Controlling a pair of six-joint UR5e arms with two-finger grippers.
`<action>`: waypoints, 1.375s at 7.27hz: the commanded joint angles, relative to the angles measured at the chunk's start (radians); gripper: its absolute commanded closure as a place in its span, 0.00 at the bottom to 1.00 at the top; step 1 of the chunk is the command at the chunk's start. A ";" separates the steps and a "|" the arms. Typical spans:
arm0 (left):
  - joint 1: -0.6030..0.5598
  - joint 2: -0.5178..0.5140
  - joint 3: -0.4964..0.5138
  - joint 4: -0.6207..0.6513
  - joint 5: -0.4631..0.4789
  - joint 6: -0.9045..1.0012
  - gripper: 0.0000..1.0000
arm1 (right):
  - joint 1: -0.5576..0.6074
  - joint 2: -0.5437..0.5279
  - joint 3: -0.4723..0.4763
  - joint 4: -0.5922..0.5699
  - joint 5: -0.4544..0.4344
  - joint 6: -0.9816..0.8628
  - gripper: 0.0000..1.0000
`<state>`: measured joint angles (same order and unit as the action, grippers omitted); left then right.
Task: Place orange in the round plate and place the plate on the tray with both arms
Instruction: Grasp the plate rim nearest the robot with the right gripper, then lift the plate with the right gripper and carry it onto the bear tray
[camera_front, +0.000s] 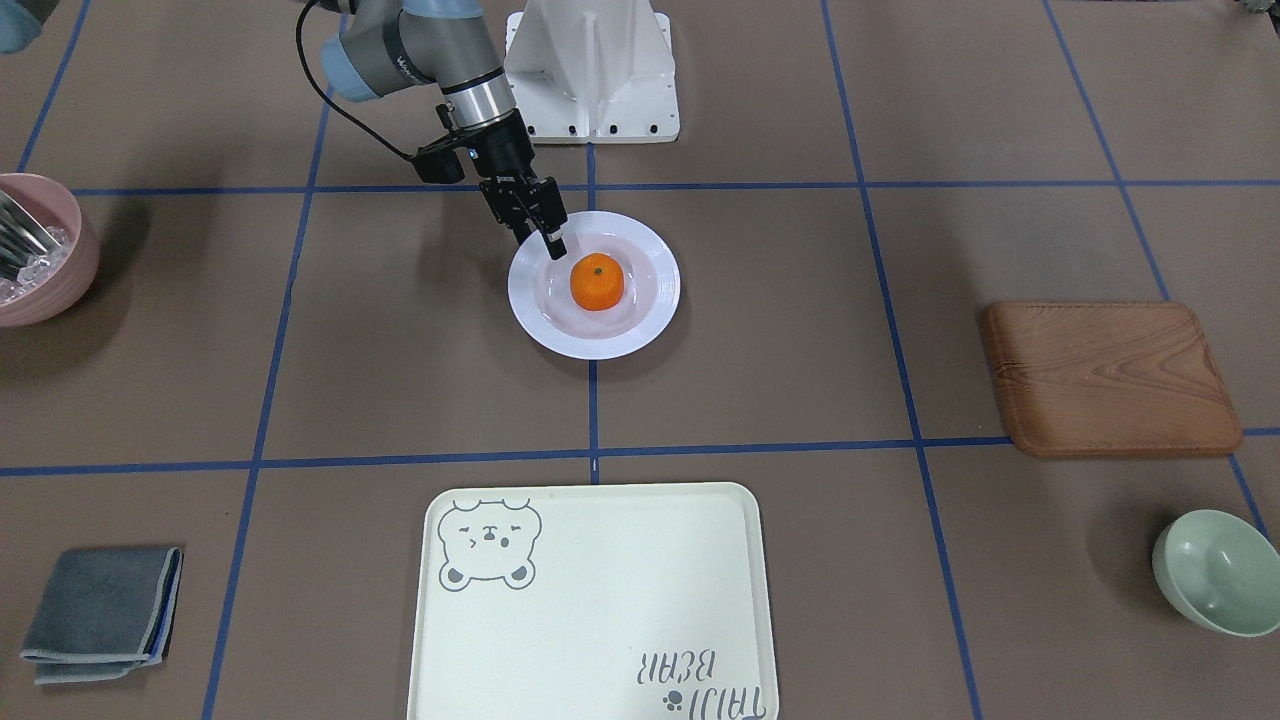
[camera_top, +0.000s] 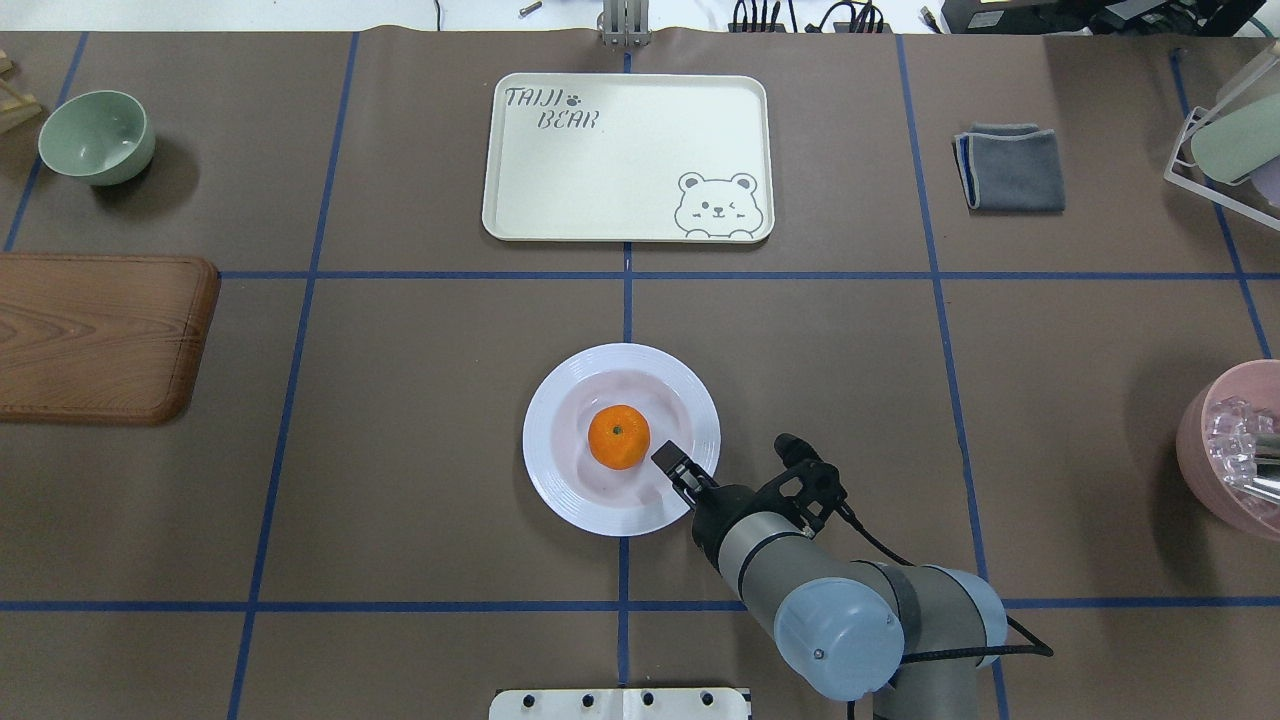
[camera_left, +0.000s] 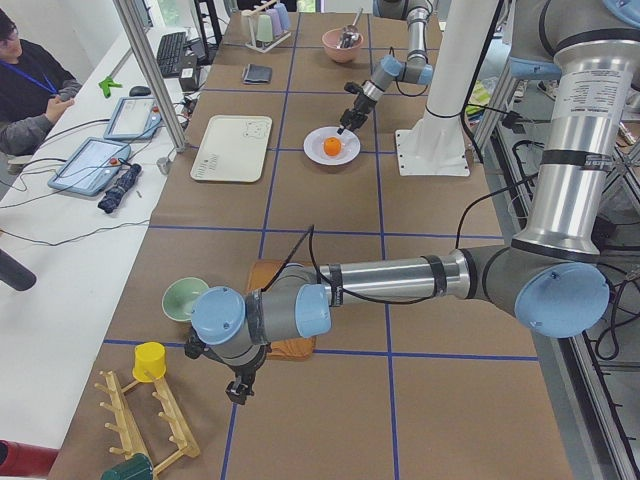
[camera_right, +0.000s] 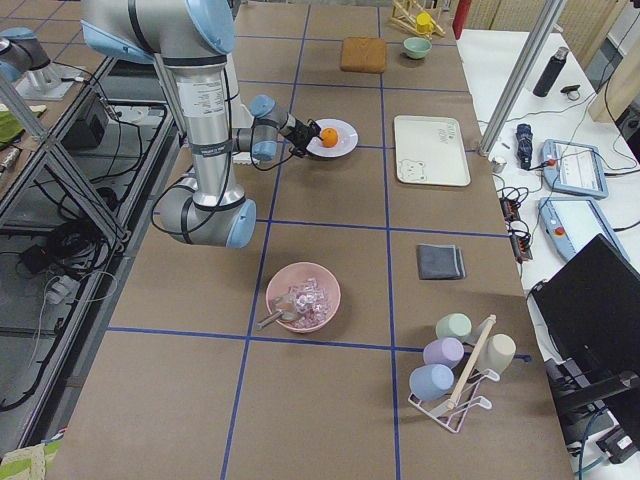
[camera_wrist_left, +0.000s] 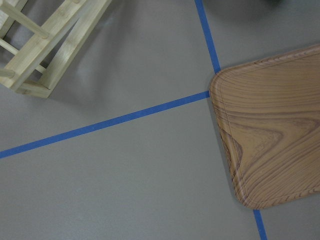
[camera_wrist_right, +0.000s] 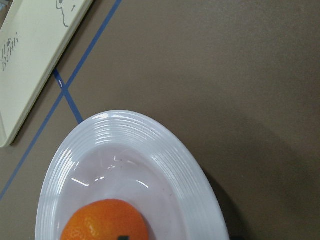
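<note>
**Front-facing view.** Tray (camera_front: 600, 600): nearest the lens and bare. It is set well apart from the round plate (camera_front: 650, 300), with a taped line between them, and is judged to be kept free as the destination. The orange (camera_front: 597, 282) is seated in the plate's sunken centre, so the first step is judged done. Right gripper (camera_front: 553, 245): poised over the plate's robot-side rim, just beside the orange and not holding it. Its fingers are apart.

**Overhead view.** The right arm is entered from the right, its tip tilted over the near rim. This is judged a fit position for a rim grasp.

**Exterior left view.** Left gripper (camera_left: 238, 390): held well up beside the wooden board (camera_left: 285, 345), well apart from the plate. Its finger state cannot be told. A long reach is judged necessary for the two-arm lift.

**Exterior right view.** The plate with the orange is shown between the robot base and the tray.

**Left wrist view.** Only the board's corner, blue tape (camera_wrist_left: 100, 127) and a wooden rack (camera_wrist_left: 45, 45) are recorded; no fingers are shown.

**Right wrist view.** The orange is cut by the lower edge, inside the ridged rim. The tray's corner is seen at upper left.
</note>
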<state>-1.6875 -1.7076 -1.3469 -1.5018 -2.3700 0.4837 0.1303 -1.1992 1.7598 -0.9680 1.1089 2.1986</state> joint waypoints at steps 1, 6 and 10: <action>0.000 -0.001 -0.001 0.000 0.000 0.000 0.01 | 0.002 0.007 -0.011 0.002 0.000 0.009 0.41; 0.000 -0.003 -0.001 0.000 0.000 -0.002 0.01 | 0.028 0.035 -0.005 0.024 0.003 0.016 1.00; 0.000 -0.004 -0.005 0.000 0.000 -0.002 0.01 | 0.045 0.029 -0.010 0.244 -0.044 0.082 1.00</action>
<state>-1.6874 -1.7116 -1.3499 -1.5018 -2.3700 0.4817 0.1710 -1.1691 1.7511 -0.7830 1.0885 2.2549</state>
